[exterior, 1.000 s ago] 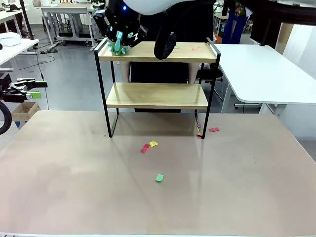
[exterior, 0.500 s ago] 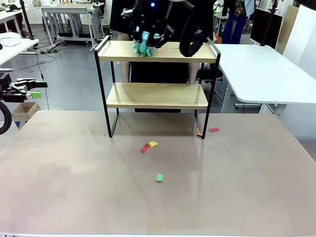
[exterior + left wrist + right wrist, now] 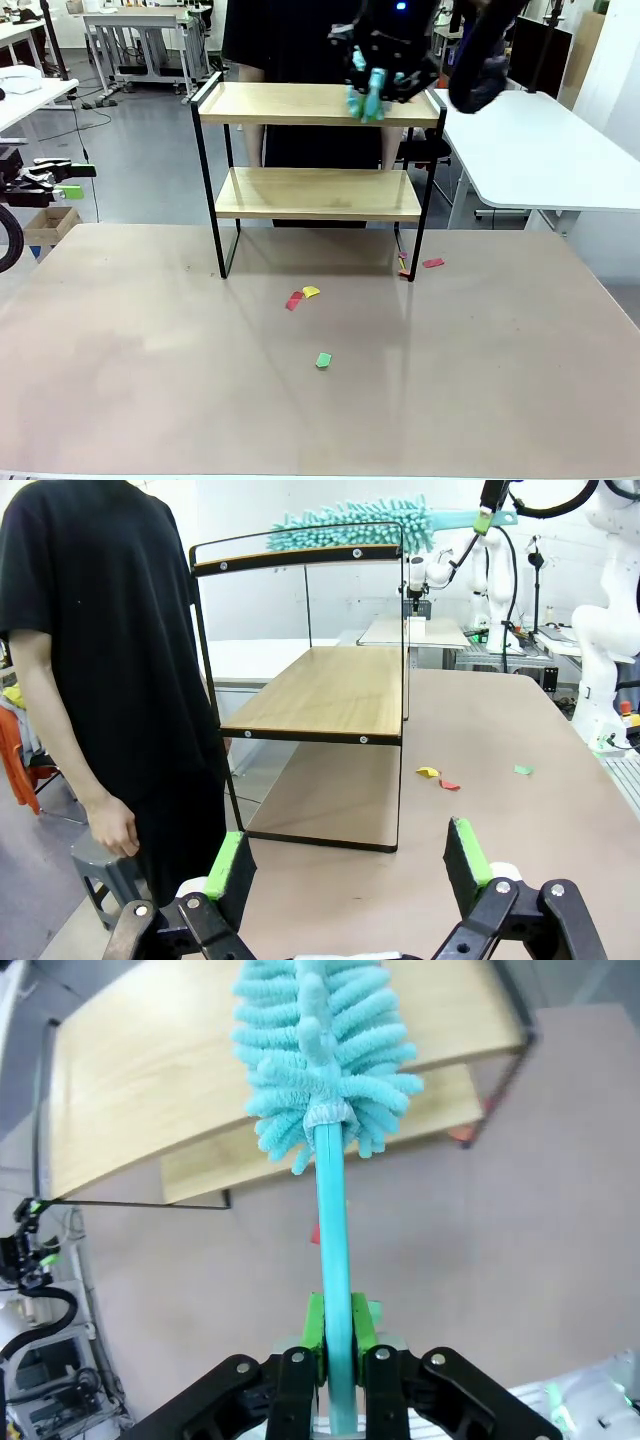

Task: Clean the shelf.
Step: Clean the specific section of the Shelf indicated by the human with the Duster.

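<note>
Duster (image 3: 366,98) shifted right, two-tier wooden shelf (image 3: 310,192)

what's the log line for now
right hand: shut on teal fluffy duster | duster: on top board of two-tier wooden shelf | left hand: open, empty

My left gripper (image 3: 348,865) is black, built of flat linked bars joined by round silver pins (image 3: 496,886), and each finger ends in a slanted bright green pad (image 3: 228,864). My right gripper (image 3: 338,1328) has the same black linkage, the same pins at its joints and narrower pads of the same green. Seen from the front, its black body carries a small blue light (image 3: 400,6), and a thick black cable (image 3: 478,75) loops off its right side.
</note>
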`<state>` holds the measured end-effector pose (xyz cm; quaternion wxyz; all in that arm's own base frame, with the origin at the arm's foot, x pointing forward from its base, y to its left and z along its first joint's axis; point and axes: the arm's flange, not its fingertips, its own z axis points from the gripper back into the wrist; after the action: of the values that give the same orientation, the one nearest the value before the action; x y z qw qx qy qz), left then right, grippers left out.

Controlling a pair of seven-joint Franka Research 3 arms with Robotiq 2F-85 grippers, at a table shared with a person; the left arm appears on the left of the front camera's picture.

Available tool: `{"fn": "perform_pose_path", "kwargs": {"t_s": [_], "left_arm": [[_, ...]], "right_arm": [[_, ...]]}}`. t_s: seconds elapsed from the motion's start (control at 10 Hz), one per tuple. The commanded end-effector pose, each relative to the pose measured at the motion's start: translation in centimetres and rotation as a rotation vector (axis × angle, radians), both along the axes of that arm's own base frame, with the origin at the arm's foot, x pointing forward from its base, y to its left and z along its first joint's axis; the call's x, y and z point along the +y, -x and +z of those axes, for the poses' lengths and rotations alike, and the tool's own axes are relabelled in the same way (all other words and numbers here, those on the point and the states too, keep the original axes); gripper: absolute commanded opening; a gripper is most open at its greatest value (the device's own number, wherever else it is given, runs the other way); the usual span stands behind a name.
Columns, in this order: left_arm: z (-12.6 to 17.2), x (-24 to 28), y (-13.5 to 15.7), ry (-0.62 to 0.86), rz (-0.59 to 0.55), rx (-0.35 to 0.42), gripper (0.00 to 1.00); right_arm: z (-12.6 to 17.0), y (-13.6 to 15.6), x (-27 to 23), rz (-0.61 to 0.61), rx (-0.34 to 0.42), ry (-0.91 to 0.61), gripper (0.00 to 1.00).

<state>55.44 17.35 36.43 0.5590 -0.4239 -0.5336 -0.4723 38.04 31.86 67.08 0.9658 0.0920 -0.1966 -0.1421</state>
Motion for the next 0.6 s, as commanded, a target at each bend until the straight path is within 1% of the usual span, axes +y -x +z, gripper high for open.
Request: {"fn": "perform_pose_path", "kwargs": {"t_s": [0.0,0.3,0.4,0.5], "left_arm": [[0.2,-0.1,0.1,-0.002,0.001,-0.004,1.0],[0.2,-0.1,0.1,-0.002,0.001,-0.004,1.0],[0.2,-0.1,0.1,-0.002,0.001,-0.004,1.0],[0.2,-0.1,0.1,-0.002,0.001,-0.004,1.0]], "right_arm": [[0.4,2.2,-3.7,-0.024,0.032,0.035,0.13],[1.2,3.6,-5.9,-0.119,0.015,0.17,0.13],[1.6,4.0,-6.1,-0.113,-0.01,0.188,0.13],[2.2,4.6,-6.2,-0.101,-0.052,0.194,0.13]]}}
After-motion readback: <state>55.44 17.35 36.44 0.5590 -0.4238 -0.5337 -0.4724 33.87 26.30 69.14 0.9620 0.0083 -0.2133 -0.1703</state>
